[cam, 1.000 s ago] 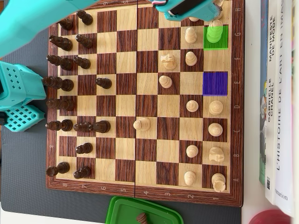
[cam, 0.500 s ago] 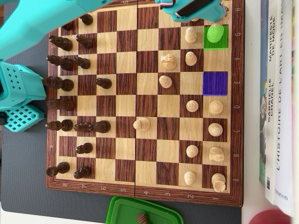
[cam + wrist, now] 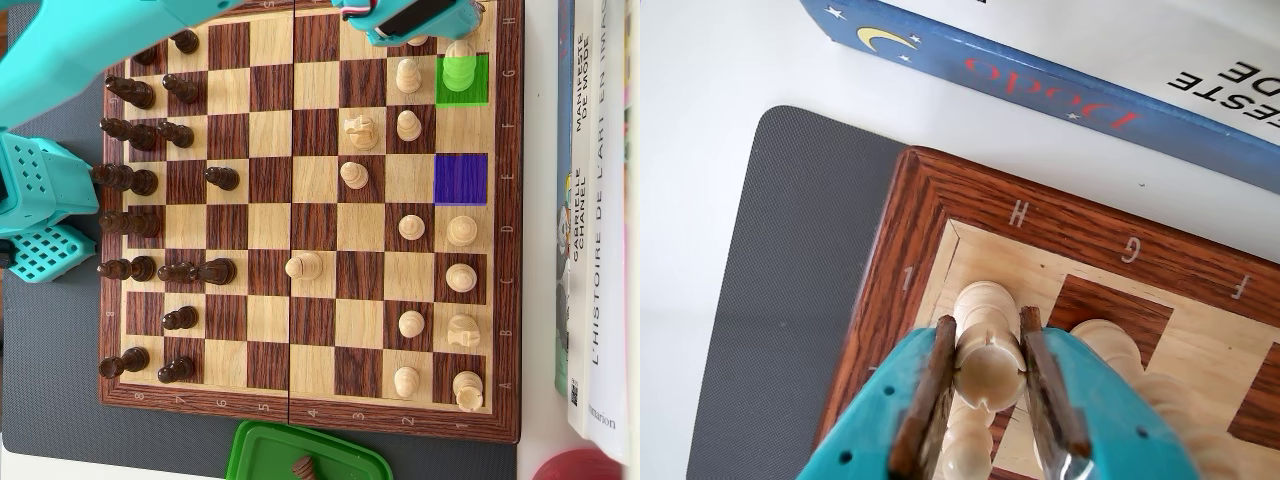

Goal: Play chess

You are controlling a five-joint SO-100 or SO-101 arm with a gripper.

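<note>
The wooden chessboard (image 3: 300, 425) carries dark pieces on the left and light pieces on the right in the overhead view. My teal gripper (image 3: 458, 48) reaches in from the top edge over the corner square next to the green-marked square (image 3: 480, 92), where a light piece (image 3: 460, 72) stands. A purple-marked square (image 3: 461, 179) two squares below it is bare. In the wrist view my gripper (image 3: 987, 322) is shut on the light rook on H1, with both brown pads against its rounded head. The rook's base stands in the H1 corner.
Books (image 3: 600, 200) lie along the board's right edge; one blue book (image 3: 1040, 80) shows in the wrist view. A tall light piece (image 3: 1110, 345) stands close beside my right finger. A green lid (image 3: 270, 450) holding a dark piece (image 3: 302, 467) sits below the board. A dark mat (image 3: 780, 280) underlies the board.
Over the first half second my gripper shifted a little to the right above the H1 square. Since then it has barely moved, and the piece stays on that square.
</note>
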